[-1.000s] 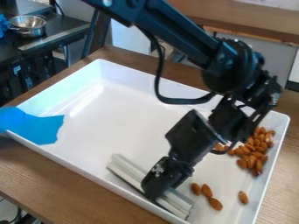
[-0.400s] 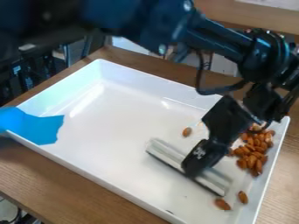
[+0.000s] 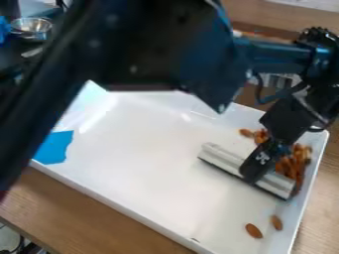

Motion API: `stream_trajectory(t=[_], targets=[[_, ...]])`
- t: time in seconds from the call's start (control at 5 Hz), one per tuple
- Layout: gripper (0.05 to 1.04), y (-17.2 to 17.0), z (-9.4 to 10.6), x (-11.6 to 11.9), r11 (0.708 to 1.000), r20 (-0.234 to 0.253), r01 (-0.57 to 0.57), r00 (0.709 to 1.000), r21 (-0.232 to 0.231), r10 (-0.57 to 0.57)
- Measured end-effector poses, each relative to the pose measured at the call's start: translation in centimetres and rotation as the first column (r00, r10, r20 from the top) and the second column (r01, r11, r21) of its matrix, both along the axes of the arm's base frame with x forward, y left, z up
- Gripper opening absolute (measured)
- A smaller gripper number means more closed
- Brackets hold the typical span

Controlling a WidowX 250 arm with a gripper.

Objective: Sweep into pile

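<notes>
— Looking for the gripper (image 3: 250,171)?
— Yes. Hanging where?
— Down over the right half of the white tray (image 3: 149,154), tilted, on the end of the black robot arm (image 3: 165,44).
— And the jaws?
— Closed on the grey sweeping bar (image 3: 222,158), gripping to the right of the middle.
— Lying how, that bar?
— Slantwise, low against the tray floor, from nearer the centre at the upper left down toward the right wall.
— And the almonds?
— Mostly heaped in a pile (image 3: 298,166) between bar and right wall, partly hidden behind the gripper. Touching the bar or not, cannot tell.
— Any more?
— Yes: a few almonds (image 3: 246,133) beyond the bar, to the left of the gripper, and two loose almonds (image 3: 254,230) well apart from the pile, near the lower right corner, lying close together but not touching.
— Around all that?
— Blue tape (image 3: 54,148) on the tray's left side, wooden desk (image 3: 73,198) underneath, metal bowl (image 3: 31,28) at the upper left.
</notes>
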State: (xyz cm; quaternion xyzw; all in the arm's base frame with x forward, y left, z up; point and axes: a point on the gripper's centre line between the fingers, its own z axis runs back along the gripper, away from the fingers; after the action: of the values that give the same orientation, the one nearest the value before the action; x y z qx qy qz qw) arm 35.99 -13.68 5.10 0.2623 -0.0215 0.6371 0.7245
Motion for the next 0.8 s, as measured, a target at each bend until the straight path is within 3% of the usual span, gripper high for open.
stream_trajectory(t=[0.2,0.4,0.6,0.8], targets=[[0.370,0.1,0.1,2.3,1.000,0.046,-0.031,0.998,0.001,0.031],[0.370,1.5,0.7,2.3,1.000,0.121,0.015,0.993,-0.024,-0.012],[0.370,4.9,2.5,0.2,0.973,0.200,0.226,0.957,-0.048,-0.212],[0.370,10.0,5.3,-1.6,0.895,0.382,0.440,0.842,-0.079,-0.380]])
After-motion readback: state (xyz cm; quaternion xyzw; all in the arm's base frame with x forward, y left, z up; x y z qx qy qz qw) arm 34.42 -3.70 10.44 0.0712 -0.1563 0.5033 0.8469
